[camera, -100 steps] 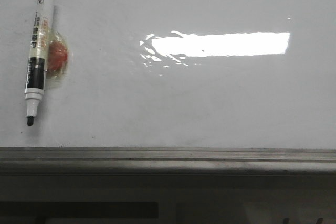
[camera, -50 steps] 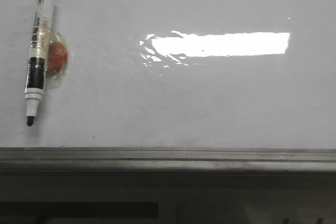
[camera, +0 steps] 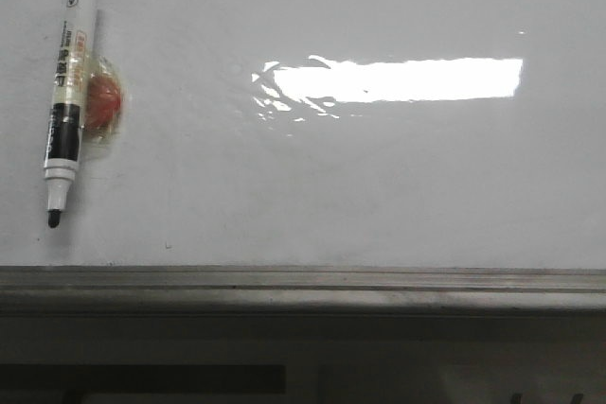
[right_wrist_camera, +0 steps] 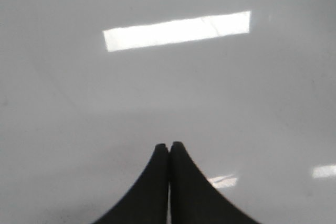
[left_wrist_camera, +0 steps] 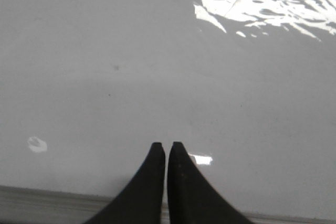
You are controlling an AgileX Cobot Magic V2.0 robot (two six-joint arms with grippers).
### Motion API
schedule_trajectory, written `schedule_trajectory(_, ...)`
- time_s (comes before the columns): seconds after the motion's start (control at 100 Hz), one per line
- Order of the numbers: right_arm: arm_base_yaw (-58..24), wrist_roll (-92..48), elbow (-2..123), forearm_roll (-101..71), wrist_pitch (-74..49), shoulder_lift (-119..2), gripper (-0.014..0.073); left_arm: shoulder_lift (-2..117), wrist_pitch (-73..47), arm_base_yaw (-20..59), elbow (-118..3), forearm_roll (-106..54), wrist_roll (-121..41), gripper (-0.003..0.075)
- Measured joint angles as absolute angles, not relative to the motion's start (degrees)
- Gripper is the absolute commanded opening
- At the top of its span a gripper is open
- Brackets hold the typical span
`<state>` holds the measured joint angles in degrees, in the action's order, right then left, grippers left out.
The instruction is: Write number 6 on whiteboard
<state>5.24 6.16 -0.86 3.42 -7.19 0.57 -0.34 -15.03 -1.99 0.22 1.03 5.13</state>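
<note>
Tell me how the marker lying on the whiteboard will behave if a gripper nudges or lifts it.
The marker looks like a rigid round barrel, so it would probably roll. The glossy whiteboard likely lets it slide. The reddish lump beside it may block rolling that way.

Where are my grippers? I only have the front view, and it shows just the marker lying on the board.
Observer: The left gripper hangs over bare whiteboard, jaws together, holding nothing.
Operator: And the right one?
Observer: The right gripper is also shut and empty, over plain board with a rectangular glare ahead of it.
Operator: Does either wrist camera see the marker?
Observer: No. The marker shows in your view only; neither wrist view has it.
</note>
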Motion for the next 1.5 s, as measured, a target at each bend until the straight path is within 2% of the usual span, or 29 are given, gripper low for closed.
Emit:
schedule_trajectory(0.38, 5.24, 6.30, -0.86, 0.85, -5.10, 0.57, -0.0064, -0.34, -7.09, -1.99, 0.22, 1.23, 5.13, -0.0019)
schedule_trajectory(0.49, 5.24, 6.33, -0.86, -1.13, -8.00, 0.57, -0.0064, -0.34, -7.09, -1.99, 0.22, 1.23, 5.13, -0.0020)
schedule_trajectory(0.7, 5.24, 6.33, 2.43, -2.29, -13.96, -0.41, -0.0064, 0.25, -14.63, -1.99, -4.90, 1.23, 5.13, -0.0020)
schedule_trajectory(1.02, 5.24, 6.43, 10.87, -6.37, -21.48, -12.28, -0.0064, 10.26, -19.28, -1.99, -13.91, 2.53, 5.13, -0.0016)
schedule_trajectory(1.09, 5.24, 6.43, 10.97, -6.37, -21.88, -13.34, -0.0064, 11.13, -19.17, -1.99, -14.04, 3.28, 5.13, 0.0025)
schedule_trajectory(1.24, 5.24, 6.43, 10.97, -6.37, -22.24, -13.90, -0.0064, 11.62, -16.47, -1.99, -14.04, 3.07, 5.13, 0.0256)
schedule_trajectory(1.29, 5.24, 6.43, 10.97, -6.37, -22.24, -13.90, -0.0064, 11.62, -14.29, -1.99, -14.04, 2.76, 5.13, 0.0306)
schedule_trajectory(1.5, 5.24, 6.53, 10.97, -6.37, -22.24, -13.93, -0.0064, 11.62, -7.20, -1.99, -14.15, 0.84, 5.13, 0.0325)
